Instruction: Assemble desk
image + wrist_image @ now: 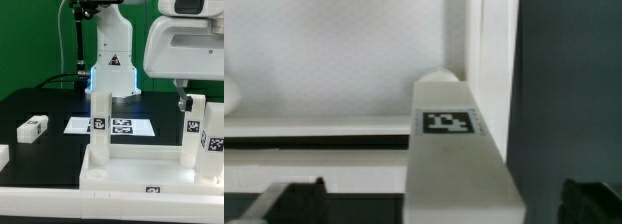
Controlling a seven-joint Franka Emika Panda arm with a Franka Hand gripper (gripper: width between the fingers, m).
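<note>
Desk's white plastic rectangular tabletop [120, 175] lies rim-up at the front so the square white legs [100, 125] can stand in its corner sockets. The glossy white claw [183, 100] hangs released, straddling the leg [192, 130] on the exterior view's right, probably lining up a grab.

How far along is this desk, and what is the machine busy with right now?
Done, it seems: the left leg and the right leg, by the exterior view's sides, stand upright on the tabletop. In hand: the jaws hang open around the right leg, gripping nothing. Left: at least one loose leg lies on the black table, waiting.
</note>
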